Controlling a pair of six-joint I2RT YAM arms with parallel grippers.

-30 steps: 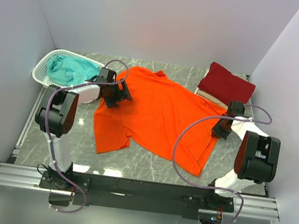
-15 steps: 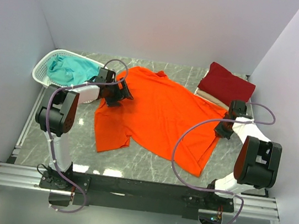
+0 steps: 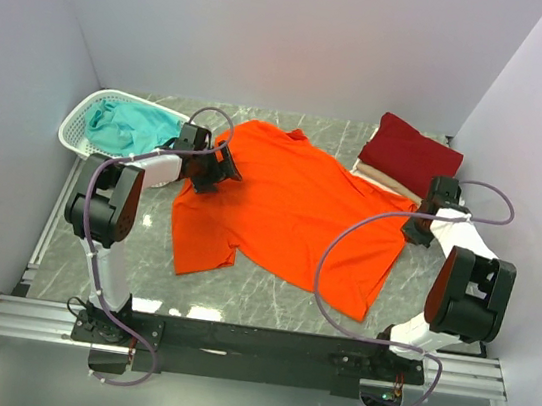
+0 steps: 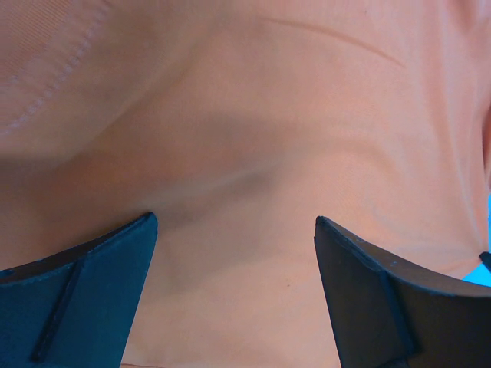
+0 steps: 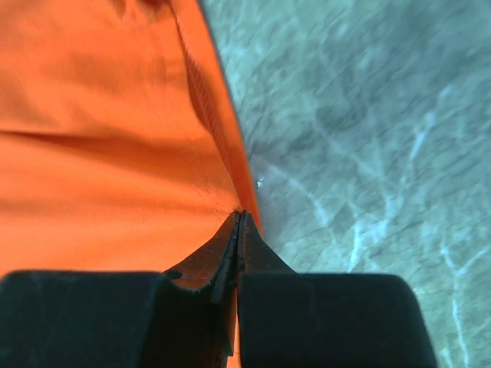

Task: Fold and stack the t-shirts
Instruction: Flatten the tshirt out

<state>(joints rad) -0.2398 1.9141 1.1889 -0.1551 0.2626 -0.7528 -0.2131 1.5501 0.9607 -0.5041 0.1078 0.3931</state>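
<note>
Right gripper [image 5: 238, 220] pinching orange t-shirt [image 3: 291, 206] hem (jaws fully closed), left gripper [image 4: 234, 221] spread wide

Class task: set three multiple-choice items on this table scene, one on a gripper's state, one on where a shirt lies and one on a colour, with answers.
1. The right gripper is: A wide open; B shut on nothing; C shut on the edge of the bright orange cloth t-shirt.
2. The teal cloth t-shirt lies: A on the orange t-shirt; B in the white plastic lattice basket; C in the right gripper.
3. The top folded t-shirt at the far right is: A dark red; B teal; C orange.
Answers: C, its wrist view shows the jaws closed on the orange hem; B, the overhead view shows teal cloth inside the basket's rim; A, dark red cloth lies over the cream-white t-shirt.
</note>
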